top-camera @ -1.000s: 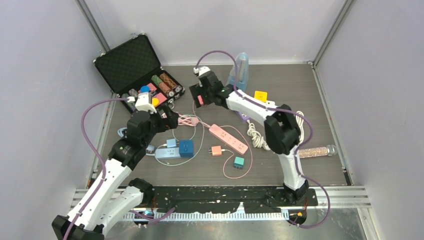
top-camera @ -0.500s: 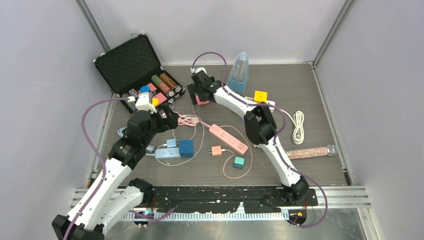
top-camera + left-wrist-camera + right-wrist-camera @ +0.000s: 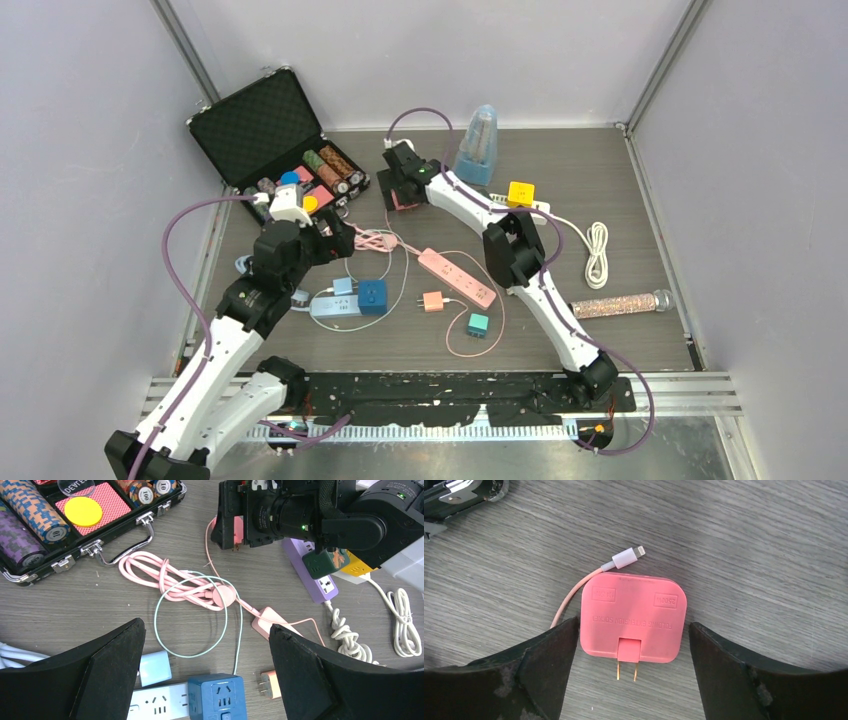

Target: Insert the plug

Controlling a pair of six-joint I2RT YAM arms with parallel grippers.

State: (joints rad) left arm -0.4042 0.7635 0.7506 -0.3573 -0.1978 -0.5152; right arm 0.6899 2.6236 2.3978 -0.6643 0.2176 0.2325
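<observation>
Between the right gripper's spread fingers, the pink plug lies flat.

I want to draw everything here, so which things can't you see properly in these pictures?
- Top view: pink plug mostly covered by the right arm.
- Right wrist view: a separate charging cable disappears behind the right jaws.
- Left wrist view: pale power strip cut by the bottom edge and the left jaws.
- Left wrist view: chip case cut by the top edge.

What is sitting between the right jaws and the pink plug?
Nothing visible. The pink plug lies flat on the table beneath the open right jaws; a white cable tip rests beside its far edge.
</observation>
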